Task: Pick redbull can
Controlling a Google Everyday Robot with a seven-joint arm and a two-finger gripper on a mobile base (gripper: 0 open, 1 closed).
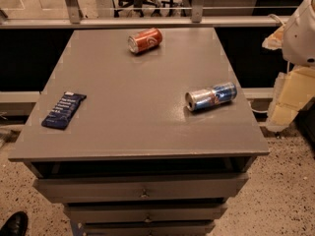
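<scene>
The redbull can (211, 97) lies on its side right of centre on the table (128, 107). Its long axis runs left to right, silver top facing left. The gripper is partly in frame, and it is open. It shows with the white arm (302, 31) at the upper right edge, above and right of the can.

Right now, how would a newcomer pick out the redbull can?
Claw partly in view; on the grey cabinet top, look near the right edge. The redbull can lies there on its side. It is slim, silver and blue, unlike the orange can at the back.
</scene>
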